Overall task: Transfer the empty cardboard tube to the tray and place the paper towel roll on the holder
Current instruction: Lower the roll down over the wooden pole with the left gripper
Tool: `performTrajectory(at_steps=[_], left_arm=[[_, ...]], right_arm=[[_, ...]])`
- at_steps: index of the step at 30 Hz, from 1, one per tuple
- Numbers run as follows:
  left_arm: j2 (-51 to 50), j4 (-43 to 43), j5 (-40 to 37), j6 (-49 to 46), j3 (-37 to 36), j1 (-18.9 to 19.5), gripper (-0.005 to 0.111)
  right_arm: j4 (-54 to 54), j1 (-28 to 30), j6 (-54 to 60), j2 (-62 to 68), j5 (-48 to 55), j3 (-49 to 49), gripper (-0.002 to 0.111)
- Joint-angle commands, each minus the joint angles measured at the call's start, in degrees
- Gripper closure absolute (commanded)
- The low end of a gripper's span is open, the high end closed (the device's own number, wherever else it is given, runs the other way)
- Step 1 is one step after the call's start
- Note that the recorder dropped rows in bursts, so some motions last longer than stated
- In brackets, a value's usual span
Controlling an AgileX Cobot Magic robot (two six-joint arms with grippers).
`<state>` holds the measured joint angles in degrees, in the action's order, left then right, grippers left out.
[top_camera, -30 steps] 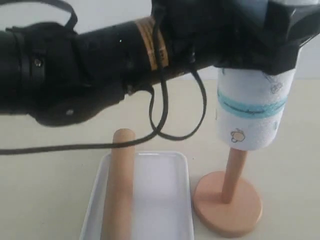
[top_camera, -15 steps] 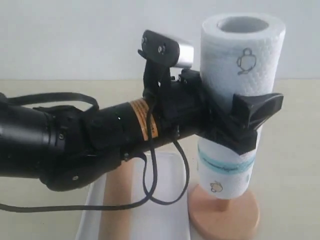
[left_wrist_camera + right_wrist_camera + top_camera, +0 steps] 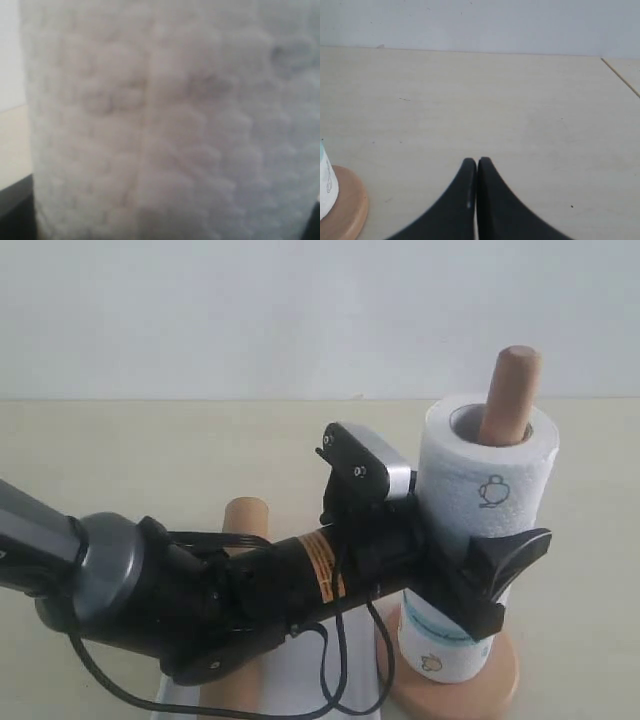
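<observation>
The paper towel roll (image 3: 480, 495) stands upright on the holder (image 3: 497, 692). It is threaded over the dowel (image 3: 510, 390), whose rounded top sticks out above the roll's hollow core. The roll's lower end, where the teal band runs, sits down at the disc base (image 3: 505, 680). In the right wrist view it appears to rest on that base.

The left gripper (image 3: 472, 580) is clamped around the roll's lower half. One black finger (image 3: 510, 555) lies against the near side and the other is hidden behind the paper. The left wrist view shows mostly the blurred, embossed paper of the roll (image 3: 165, 130).

The empty cardboard tube (image 3: 246, 518) lies just left of the holder, along the left side of the tray (image 3: 295, 682). Most of both is covered by the left arm (image 3: 200, 605) and its looping cable.

The right gripper (image 3: 477, 167) is well clear of the roll. Its two black fingers are pressed together with nothing between them, over the bare pale table (image 3: 520, 100), with the edge of the holder base at the side of its view.
</observation>
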<state>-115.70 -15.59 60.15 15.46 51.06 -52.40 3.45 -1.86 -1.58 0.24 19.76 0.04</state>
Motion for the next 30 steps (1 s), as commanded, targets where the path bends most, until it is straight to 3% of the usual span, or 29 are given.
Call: performTrajectory(at_steps=[1,4,6,10,13,19,30], left_arm=[[-0.09,1.80,-0.18,-1.86,0.02,-0.12,0.100],[-0.09,1.80,-0.18,-1.74,0.02,-0.12,0.084],[-0.09,1.80,-0.18,-0.45,0.02,-0.12,0.067],[-0.09,1.80,0.66,2.94,0.02,-0.12,0.020],[0.02,0.80,2.22,2.94,0.02,-0.12,0.000],[0.27,-0.20,7.90,2.83,0.02,-0.12,-0.003],[7.63,-2.45,2.85,2.66,-2.76,2.05,-0.003]], right_arm=[[-0.06,0.20,0.26,-0.24,-0.31,-0.04,0.109],[-0.06,0.20,0.26,-0.24,-0.31,-0.04,0.109],[-0.06,0.20,0.26,-0.24,-0.31,-0.04,0.109],[-0.06,0.20,0.26,-0.24,-0.31,-0.04,0.109],[-0.06,0.20,0.26,-0.24,-0.31,-0.04,0.109],[-0.06,0.20,0.26,-0.24,-0.31,-0.04,0.109],[-0.06,0.20,0.26,-0.24,-0.31,-0.04,0.109]])
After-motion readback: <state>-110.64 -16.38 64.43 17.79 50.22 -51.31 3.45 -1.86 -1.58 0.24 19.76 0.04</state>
